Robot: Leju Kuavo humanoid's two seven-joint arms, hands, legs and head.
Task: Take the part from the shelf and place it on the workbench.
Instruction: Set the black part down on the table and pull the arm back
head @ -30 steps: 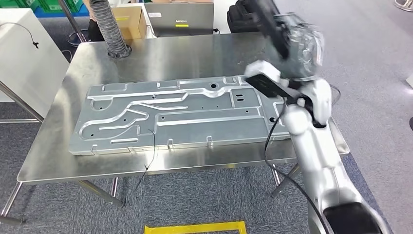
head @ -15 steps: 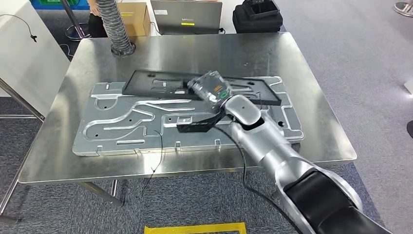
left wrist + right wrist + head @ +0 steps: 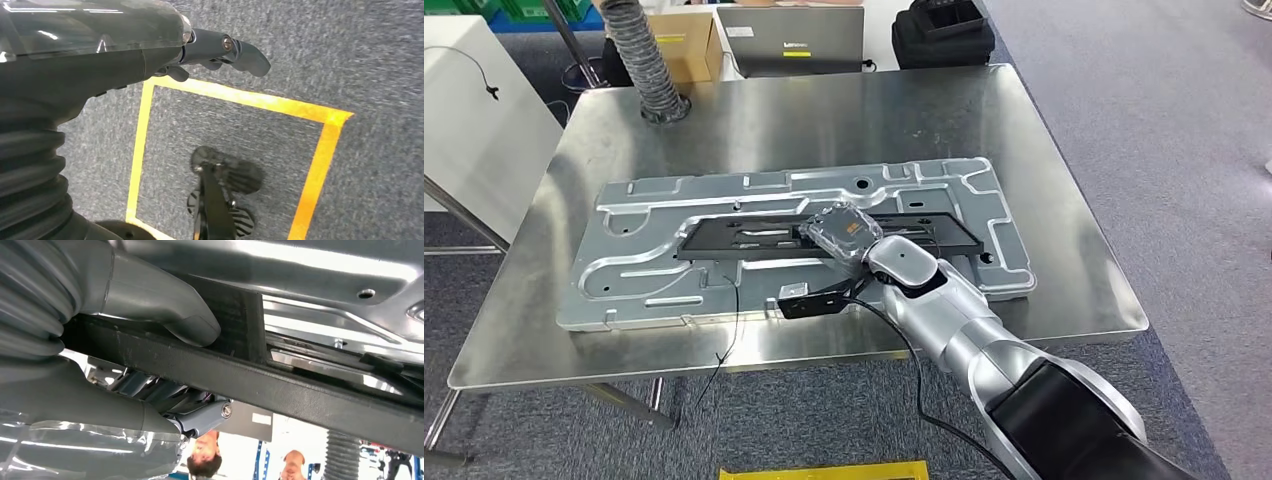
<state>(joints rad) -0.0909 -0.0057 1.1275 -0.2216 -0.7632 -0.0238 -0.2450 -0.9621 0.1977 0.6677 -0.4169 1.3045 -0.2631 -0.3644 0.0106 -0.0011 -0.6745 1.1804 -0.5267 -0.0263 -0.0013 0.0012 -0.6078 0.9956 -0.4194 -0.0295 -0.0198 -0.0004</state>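
Note:
A long flat black part [image 3: 744,238] lies lengthwise across the big silver stamped plate [image 3: 674,285] on the steel workbench [image 3: 824,120]. My right hand [image 3: 842,228] grips the part near its middle. In the right wrist view the grey thumb [image 3: 170,310] presses on the black part [image 3: 290,390] and darker fingers sit under it, with the silver plate [image 3: 325,315] close behind. Whether the part touches the plate I cannot tell. My left hand [image 3: 220,50] hangs over the floor, fingers loosely apart and holding nothing.
At the bench's far edge stand a ribbed grey hose [image 3: 649,65], a cardboard box [image 3: 686,40], a laptop [image 3: 789,40] and a black case [image 3: 944,35]. A white cabinet [image 3: 474,110] is at the left. Yellow floor tape [image 3: 824,470] marks the near side. A person [image 3: 205,462] stands beyond the bench.
My right arm has swung in from the bench's right end and come down, carrying the black part from up in the air to low across the middle of the silver plate.

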